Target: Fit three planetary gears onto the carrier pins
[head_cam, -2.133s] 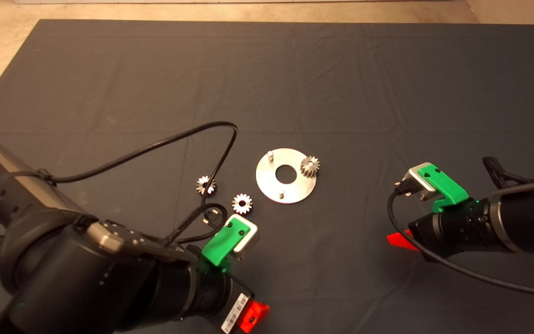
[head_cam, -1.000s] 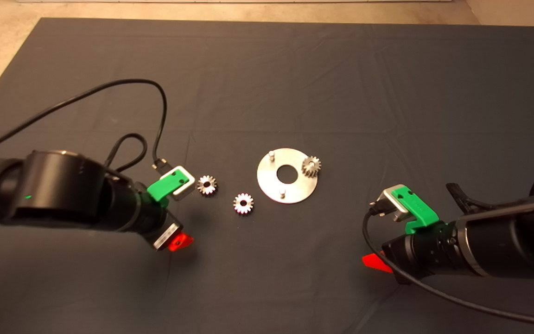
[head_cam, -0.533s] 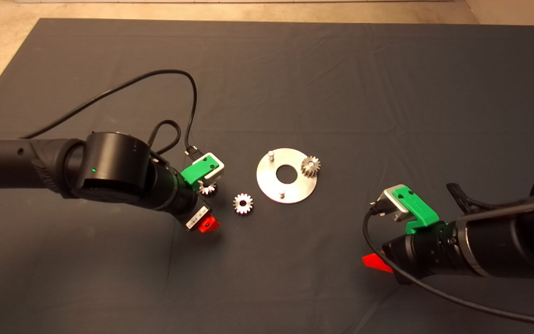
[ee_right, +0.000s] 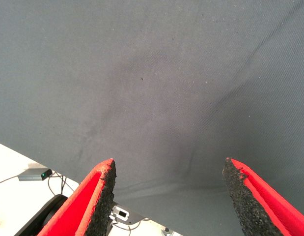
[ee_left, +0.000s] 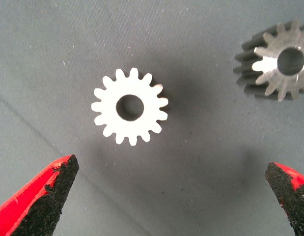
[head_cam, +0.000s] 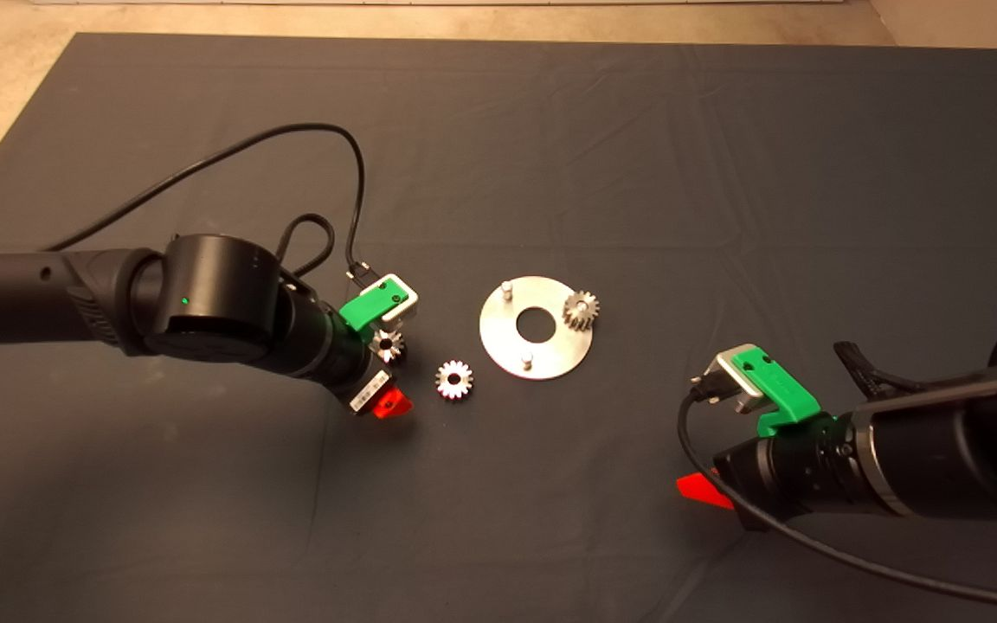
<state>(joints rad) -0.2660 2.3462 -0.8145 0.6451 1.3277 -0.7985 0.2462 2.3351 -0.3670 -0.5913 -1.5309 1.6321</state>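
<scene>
Left gripper (ee_left: 169, 196) hovers over one loose gear (ee_left: 129, 106), jaws spread — another gear (head_cam: 453, 380) lies beside; third gear (head_cam: 581, 309) sits on the disc (head_cam: 498, 346). Right gripper (ee_right: 169, 196) waits, jaws spread.

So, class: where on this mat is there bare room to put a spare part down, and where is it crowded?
Bare mat lies beyond the carrier disc, and between the disc and the right end effector. It is crowded at centre-left, where the left end effector hangs over two loose gears.
</scene>
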